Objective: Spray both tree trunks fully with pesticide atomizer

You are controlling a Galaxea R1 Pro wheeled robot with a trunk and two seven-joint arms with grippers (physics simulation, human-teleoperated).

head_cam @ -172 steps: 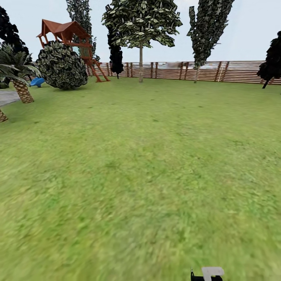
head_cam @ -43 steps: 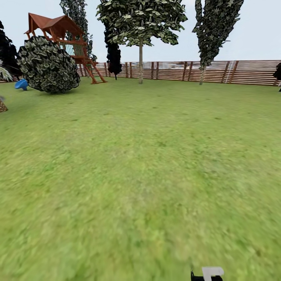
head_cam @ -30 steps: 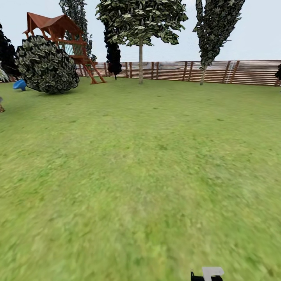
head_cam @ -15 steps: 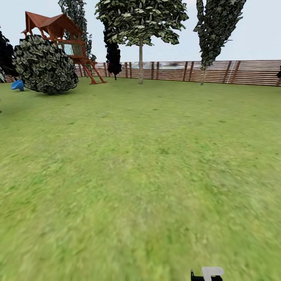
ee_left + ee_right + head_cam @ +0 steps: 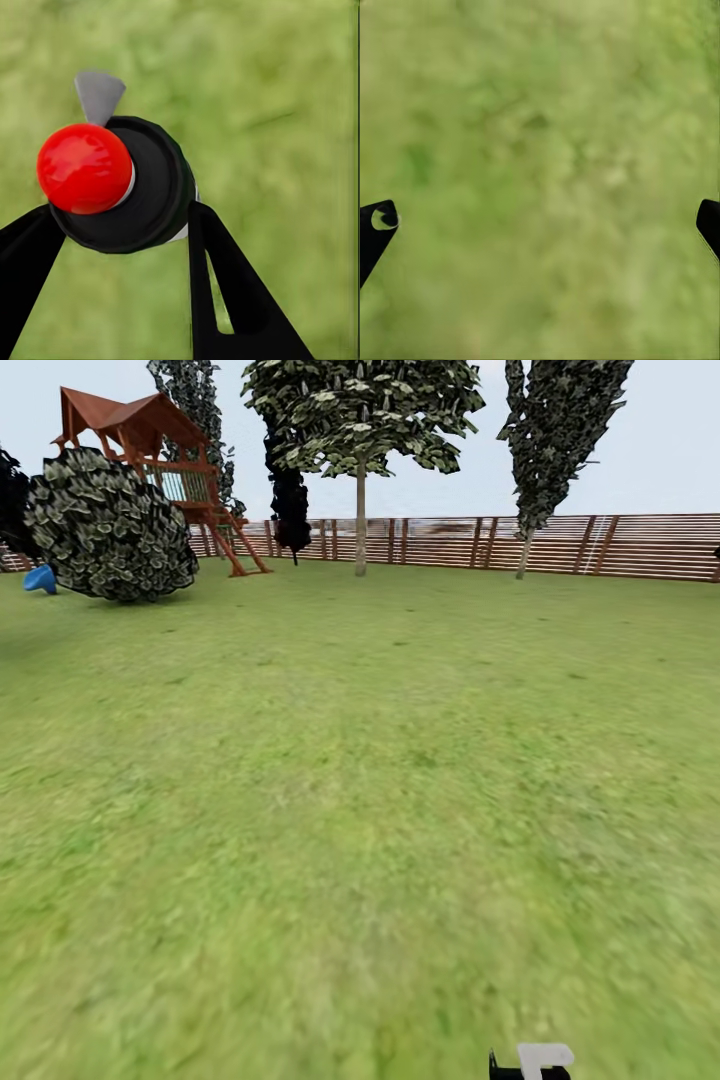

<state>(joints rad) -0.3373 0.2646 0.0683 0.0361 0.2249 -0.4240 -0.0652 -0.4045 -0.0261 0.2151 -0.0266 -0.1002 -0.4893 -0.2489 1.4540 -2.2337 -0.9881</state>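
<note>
No legible text, label, brand, number or sign appears in any view. The pesticide atomizer (image 5: 124, 187), seen from its red-topped end between the fingers of the left claw (image 5: 120, 247), presents no readable marking on the faces visible. The wooden fence (image 5: 560, 545) and the play structure (image 5: 150, 440) carry no lettering that can be made out.

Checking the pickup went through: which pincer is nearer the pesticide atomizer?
Left. The left pincer grips the pesticide atomizer between its fingers; the right pincer is open over grass, empty.
</note>
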